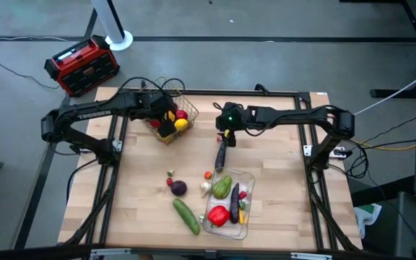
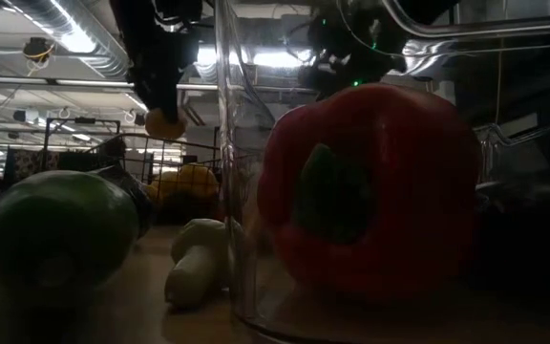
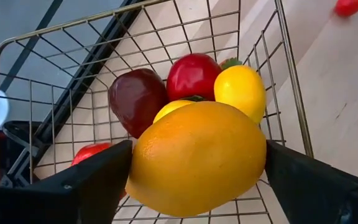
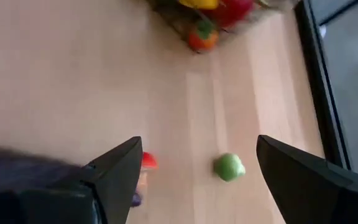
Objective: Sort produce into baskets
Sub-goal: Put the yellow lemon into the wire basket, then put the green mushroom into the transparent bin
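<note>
My left gripper (image 1: 166, 121) hangs over the bronze wire basket (image 1: 173, 87), opening around a large orange fruit (image 3: 197, 158). Below it in the basket (image 3: 30, 93) lie a dark red fruit (image 3: 137, 99), a red one (image 3: 193, 74) and a yellow one (image 3: 241, 90). My right gripper (image 1: 224, 136) stands open above the table's middle, nothing between its fingers (image 4: 197, 155). A long purple eggplant (image 1: 221, 155) lies on the wood just near of it. The clear tray (image 1: 252, 217) at the near side holds a red pepper (image 1: 219, 215), a green squash (image 1: 222, 186) and an eggplant (image 1: 235, 202). My left gripper has the orange fruit between its two fingers, one finger (image 3: 104, 177) on each of its two ends (image 3: 143, 168). The fingers slant down from above. The fruit hangs clear above the fruits in the basket, as the low view (image 2: 163, 124) also shows.
A green cucumber (image 1: 186, 215), a round purple eggplant (image 1: 179, 188), a pale vegetable (image 1: 206, 188) and small red and orange pieces (image 1: 170, 177) lie loose left of the tray. A red-and-black box (image 1: 81, 65) sits on the floor beyond the far left corner.
</note>
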`<act>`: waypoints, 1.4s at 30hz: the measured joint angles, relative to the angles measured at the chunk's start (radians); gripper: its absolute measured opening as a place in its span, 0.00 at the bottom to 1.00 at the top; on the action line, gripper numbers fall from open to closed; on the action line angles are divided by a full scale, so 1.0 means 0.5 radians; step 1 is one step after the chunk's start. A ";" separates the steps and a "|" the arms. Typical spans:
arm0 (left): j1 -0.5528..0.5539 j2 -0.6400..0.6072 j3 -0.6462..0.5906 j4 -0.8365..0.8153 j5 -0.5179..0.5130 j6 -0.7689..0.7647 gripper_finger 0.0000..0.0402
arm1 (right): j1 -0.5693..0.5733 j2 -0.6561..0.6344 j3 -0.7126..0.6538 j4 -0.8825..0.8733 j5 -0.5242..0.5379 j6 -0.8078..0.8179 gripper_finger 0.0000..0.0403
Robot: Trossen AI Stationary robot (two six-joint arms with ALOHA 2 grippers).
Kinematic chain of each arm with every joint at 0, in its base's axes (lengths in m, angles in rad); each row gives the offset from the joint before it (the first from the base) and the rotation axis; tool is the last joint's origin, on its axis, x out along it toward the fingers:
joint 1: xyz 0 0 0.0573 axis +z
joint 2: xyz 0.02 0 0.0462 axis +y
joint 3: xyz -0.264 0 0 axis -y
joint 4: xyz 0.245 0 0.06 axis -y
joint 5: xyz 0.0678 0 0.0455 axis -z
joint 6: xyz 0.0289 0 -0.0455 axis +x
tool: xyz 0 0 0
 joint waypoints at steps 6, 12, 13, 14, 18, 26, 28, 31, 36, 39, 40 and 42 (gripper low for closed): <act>0.006 0.000 0.000 0.000 0.001 -0.018 0.96 | -0.180 0.101 0.000 0.143 -0.036 0.293 0.78; 0.006 0.000 0.000 0.005 0.001 -0.035 0.97 | -0.308 0.157 0.000 0.274 -0.090 0.579 0.78; 0.006 0.000 0.000 0.009 0.001 -0.035 0.97 | -0.310 0.163 0.000 0.288 -0.089 0.606 0.78; 0.006 0.000 0.000 0.012 0.002 -0.035 0.97 | -0.309 0.167 0.000 0.272 -0.089 0.625 0.78; 0.006 0.000 0.000 0.015 0.002 -0.037 0.97 | -0.299 0.197 0.000 0.284 -0.093 0.611 0.78; 0.005 0.000 0.000 0.016 0.004 -0.150 0.97 | -0.304 0.380 -0.001 0.345 0.059 0.710 0.78; 0.005 0.000 0.000 0.015 0.005 -0.160 0.97 | -0.304 0.413 -0.001 0.342 0.076 0.729 0.78; 0.004 0.000 0.000 0.015 0.005 -0.161 0.97 | -0.303 0.450 -0.001 0.332 0.076 0.770 0.78; 0.004 0.000 0.000 0.015 0.005 -0.161 0.97 | -0.303 0.524 -0.001 0.330 0.087 0.788 0.77; 0.004 0.000 0.000 0.016 0.005 -0.161 0.97 | -0.303 0.567 -0.001 0.330 0.087 0.789 0.75; 0.004 0.000 0.000 0.016 0.004 -0.161 0.97 | -0.303 0.578 -0.001 0.329 0.087 0.790 0.74; 0.004 0.000 0.000 0.015 0.005 -0.161 0.97 | -0.303 0.583 -0.001 0.335 0.084 0.793 0.69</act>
